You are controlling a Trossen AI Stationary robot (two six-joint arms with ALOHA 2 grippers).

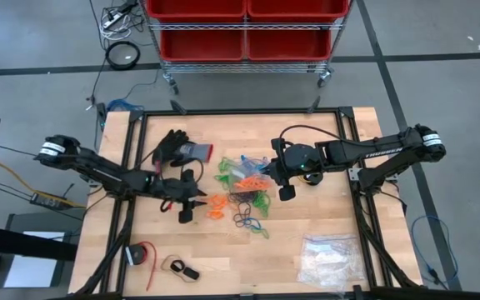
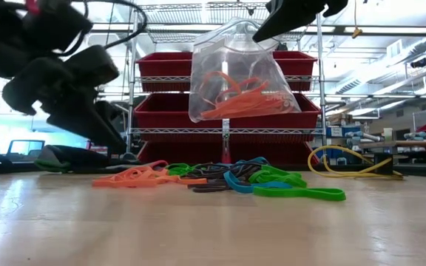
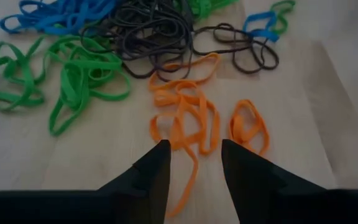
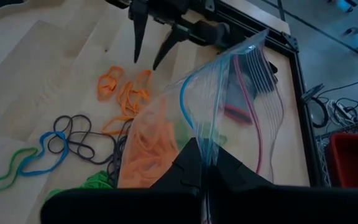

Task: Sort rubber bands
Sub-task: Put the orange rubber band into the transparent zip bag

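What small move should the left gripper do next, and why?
Probably lower the left gripper and close on the orange rubber bands. Its fingers are open just above them, and the right gripper, shut on the clear bag, holds it up with orange bands already inside.

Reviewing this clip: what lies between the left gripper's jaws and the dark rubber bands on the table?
In the left wrist view, loose orange bands lie between the open left gripper and the dark bands; one orange strand reaches down between the jaws.
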